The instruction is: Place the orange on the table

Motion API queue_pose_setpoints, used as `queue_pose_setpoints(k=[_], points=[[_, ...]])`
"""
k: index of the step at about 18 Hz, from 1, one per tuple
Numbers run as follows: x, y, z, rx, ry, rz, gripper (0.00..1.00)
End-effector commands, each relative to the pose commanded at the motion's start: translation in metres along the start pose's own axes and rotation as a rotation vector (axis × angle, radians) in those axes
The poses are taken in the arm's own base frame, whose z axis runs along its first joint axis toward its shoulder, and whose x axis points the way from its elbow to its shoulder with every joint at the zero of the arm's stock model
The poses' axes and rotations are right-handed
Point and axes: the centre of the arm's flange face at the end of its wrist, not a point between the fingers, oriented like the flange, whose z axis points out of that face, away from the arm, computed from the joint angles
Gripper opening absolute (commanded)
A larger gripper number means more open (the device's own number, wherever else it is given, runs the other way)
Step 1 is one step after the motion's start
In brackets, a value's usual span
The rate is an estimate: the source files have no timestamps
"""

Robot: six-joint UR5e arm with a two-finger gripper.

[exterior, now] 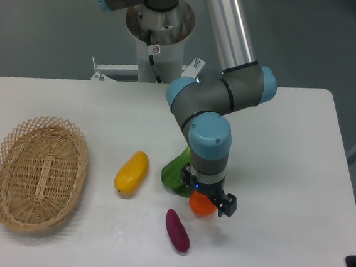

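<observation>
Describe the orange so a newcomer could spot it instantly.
Follow the arm down to its gripper near the front of the white table. The orange sits under the open fingers: small, round, bright orange, unlike the long purple vegetable beside it.
</observation>
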Motion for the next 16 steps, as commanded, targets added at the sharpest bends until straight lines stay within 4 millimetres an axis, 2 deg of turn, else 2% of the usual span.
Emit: queue_pose_setpoints(k=[2, 8, 16], points=[[-0.009, -0.001, -0.011, 0.007, -0.022, -0.004, 1.0], [-0.024, 0.013, -0.031, 0.025, -0.04, -0.031, 1.0], [-0.033, 0.023, -0.043, 0.044, -0.051, 0.005, 1.0]])
